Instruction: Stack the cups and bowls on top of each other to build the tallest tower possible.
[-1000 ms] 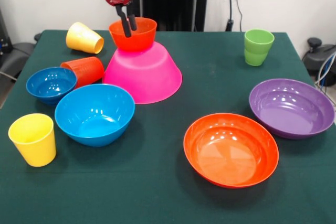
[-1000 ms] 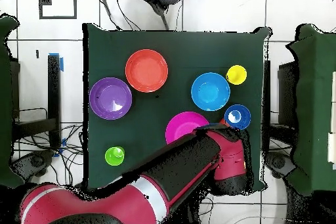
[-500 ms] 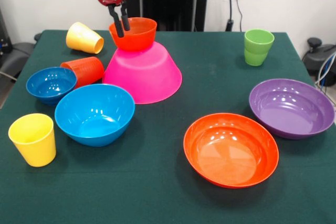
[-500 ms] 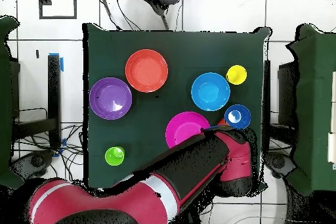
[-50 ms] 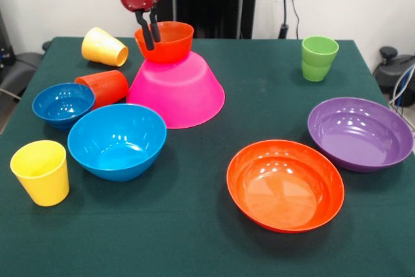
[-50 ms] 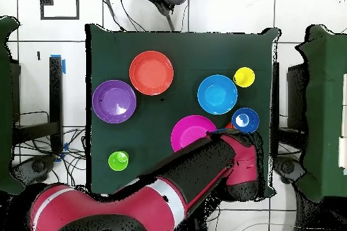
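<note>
The tower is an upside-down large pink bowl [image 5: 181, 92] with a small orange bowl [image 5: 170, 43] standing upright on it. My gripper [image 5: 152, 36] hangs at that bowl's left rim, open by a narrow gap, holding nothing. In the overhead view my arm [image 6: 203, 171] hides the gripper and part of the pink bowl [image 6: 184, 131]. A medium blue bowl [image 5: 117, 141] and a small blue bowl [image 5: 63, 104] sit left of the tower. An orange-red cup [image 5: 107, 87] and a yellow cup [image 5: 104, 47] lie on their sides. Another yellow cup [image 5: 41, 172] and a green cup [image 5: 319, 58] stand upright.
A wide shallow orange bowl [image 5: 285, 185] and a wide shallow purple bowl [image 5: 360, 133] rest on the right half of the green table [image 5: 259, 82]. Cables and dark equipment stand behind the table's far edge.
My gripper has barely moved and is still at the small orange bowl. The bowl and everything else stayed put.
</note>
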You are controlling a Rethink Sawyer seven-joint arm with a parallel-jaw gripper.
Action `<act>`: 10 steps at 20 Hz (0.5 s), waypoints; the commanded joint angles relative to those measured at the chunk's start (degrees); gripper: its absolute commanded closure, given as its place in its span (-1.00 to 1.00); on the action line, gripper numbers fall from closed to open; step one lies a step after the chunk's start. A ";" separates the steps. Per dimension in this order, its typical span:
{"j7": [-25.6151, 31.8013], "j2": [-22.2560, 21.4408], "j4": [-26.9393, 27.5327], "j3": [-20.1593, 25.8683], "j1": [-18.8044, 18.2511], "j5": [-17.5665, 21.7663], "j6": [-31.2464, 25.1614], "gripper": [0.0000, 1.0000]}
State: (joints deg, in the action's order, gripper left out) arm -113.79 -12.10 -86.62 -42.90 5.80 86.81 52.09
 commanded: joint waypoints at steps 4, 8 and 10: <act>18.20 3.48 -1.68 11.24 -1.85 -3.25 -7.22 -1.00; 18.42 3.59 -1.53 11.40 -2.26 -2.69 -7.45 -1.00; 18.16 3.75 -1.44 11.39 -1.96 -2.52 -7.85 -1.00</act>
State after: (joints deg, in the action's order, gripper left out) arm -113.76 -12.08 -86.62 -41.61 4.75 86.82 51.90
